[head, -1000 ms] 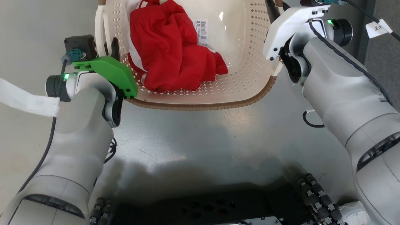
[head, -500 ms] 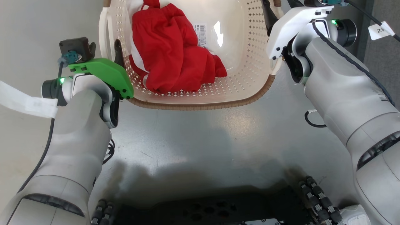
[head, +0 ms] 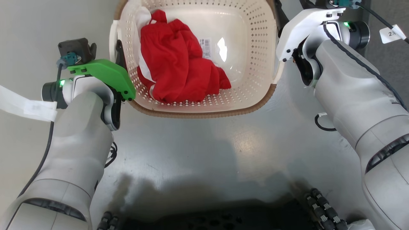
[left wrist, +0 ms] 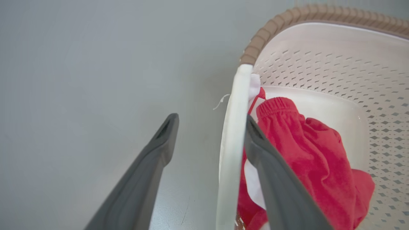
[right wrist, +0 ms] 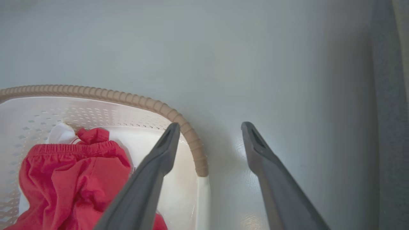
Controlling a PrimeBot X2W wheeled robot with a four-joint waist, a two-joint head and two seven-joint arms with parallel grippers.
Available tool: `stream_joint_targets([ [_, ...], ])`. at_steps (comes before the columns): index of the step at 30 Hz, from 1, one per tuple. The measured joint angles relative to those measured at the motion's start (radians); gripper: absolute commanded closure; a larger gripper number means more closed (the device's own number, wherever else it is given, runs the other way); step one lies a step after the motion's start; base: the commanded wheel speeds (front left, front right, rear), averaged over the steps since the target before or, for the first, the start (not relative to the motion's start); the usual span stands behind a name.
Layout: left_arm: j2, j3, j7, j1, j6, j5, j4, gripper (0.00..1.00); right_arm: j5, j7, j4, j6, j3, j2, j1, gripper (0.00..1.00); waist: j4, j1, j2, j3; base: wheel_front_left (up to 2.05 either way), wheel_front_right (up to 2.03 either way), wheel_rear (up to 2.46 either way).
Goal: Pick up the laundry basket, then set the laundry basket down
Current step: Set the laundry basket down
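Basket (head: 204,113) with red garment (head: 179,73); barcode sticker (head: 205,48) illegible, far rim cut off. Cable tag (head: 390,33) reads "2". Left gripper (left wrist: 211,118) and right gripper (right wrist: 210,125) gape astride the handles (left wrist: 233,127), gripping nothing.

Head camera looks steeply down; wrist cameras sit close, left and right of the laundry basket (head: 204,114), sharing its red clothes (head: 179,73).

The smooth grey floor (head: 198,150) has a soft sheen, a pale glare patch (head: 247,140) and a dark shadow (head: 179,195); a darker grey strip (right wrist: 386,95) borders it.
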Motion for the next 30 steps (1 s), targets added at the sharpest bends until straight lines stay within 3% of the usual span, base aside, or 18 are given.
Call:
stream_joint_targets([
  [13,0.002,0.057,-0.001,0.008,-0.013,0.003,-0.084,0.00,-0.012,-0.017,-0.016,0.012,-0.012,-0.017,0.001,0.00,0.001,0.0000,0.0000,-0.111,0.00,0.00,0.00],
  [30,0.049,0.182,-0.004,0.213,0.003,0.120,-0.323,0.00,-0.130,-0.017,-0.328,-0.045,-0.196,-0.104,0.151,0.00,0.007,0.0000,0.0000,-0.309,0.00,0.00,0.00],
])
